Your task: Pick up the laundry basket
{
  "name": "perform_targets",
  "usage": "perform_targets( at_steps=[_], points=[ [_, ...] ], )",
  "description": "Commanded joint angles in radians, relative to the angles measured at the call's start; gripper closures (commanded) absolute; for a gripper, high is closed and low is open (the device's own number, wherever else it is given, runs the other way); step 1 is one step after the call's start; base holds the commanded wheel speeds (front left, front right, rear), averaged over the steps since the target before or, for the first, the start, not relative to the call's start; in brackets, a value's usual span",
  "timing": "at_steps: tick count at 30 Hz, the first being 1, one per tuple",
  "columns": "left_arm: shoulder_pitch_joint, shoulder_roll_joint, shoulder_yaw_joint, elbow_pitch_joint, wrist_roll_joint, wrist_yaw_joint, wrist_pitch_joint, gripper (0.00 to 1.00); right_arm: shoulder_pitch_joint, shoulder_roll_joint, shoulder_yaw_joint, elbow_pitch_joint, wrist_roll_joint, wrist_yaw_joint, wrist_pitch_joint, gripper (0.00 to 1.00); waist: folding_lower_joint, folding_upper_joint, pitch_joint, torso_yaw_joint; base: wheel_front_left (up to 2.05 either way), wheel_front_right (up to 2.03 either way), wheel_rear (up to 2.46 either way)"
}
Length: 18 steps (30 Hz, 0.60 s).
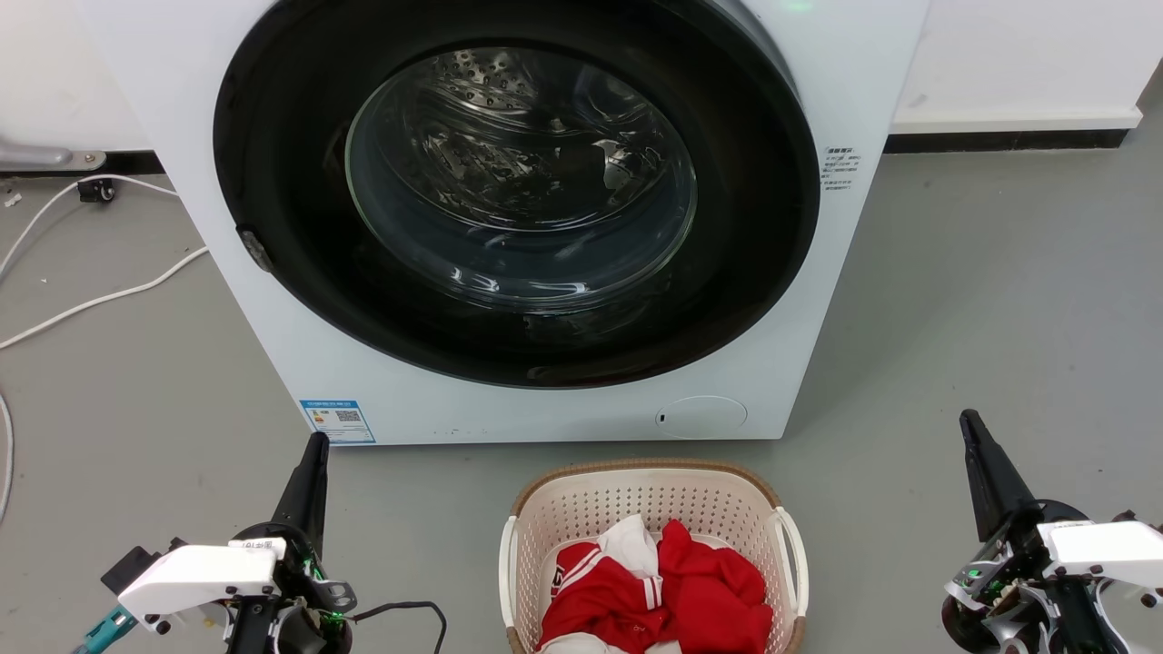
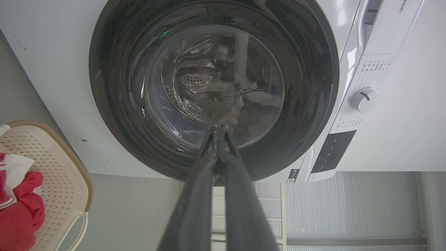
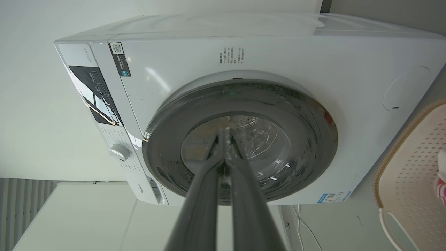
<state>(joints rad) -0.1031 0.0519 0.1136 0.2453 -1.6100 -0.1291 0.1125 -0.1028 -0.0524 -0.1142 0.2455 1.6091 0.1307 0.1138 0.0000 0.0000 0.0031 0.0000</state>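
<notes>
Two dark claws, the left gripper point(image 1: 317, 445) at lower left and the right gripper point(image 1: 969, 422) at lower right, each pinched together and empty, flank the laundry basket point(image 1: 636, 502) of red-and-white clothes point(image 1: 700, 586) at bottom centre, below a front-loading washing machine point(image 1: 545, 413).

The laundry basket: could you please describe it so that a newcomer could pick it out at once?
Find the big white washer with its round dark door. On the grey floor before it sits the basket, cream perforated plastic with a brown rim and white loop handles. Unlike the washer, it is small, open-topped and holds red and white clothes.
</notes>
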Motion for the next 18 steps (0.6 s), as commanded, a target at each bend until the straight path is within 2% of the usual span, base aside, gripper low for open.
perform_targets(
  at_steps=[1, 18],
  points=[
    [-0.011, -0.001, 0.003, 0.001, 0.005, -0.003, 0.003, 1.0, -0.012, 0.004, -0.001, 0.001, -0.003, 0.0, 0.001, 1.0, 0.0, 0.0, 0.0, 0.0, 0.0, 0.0, 0.0],
    [-0.011, -0.001, 0.003, 0.001, 0.003, -0.003, 0.003, 1.0, -0.013, 0.004, -0.001, 0.001, -0.003, 0.0, 0.001, 1.0, 0.0, 0.0, 0.0, 0.0, 0.0, 0.0, 0.0]
  ],
)
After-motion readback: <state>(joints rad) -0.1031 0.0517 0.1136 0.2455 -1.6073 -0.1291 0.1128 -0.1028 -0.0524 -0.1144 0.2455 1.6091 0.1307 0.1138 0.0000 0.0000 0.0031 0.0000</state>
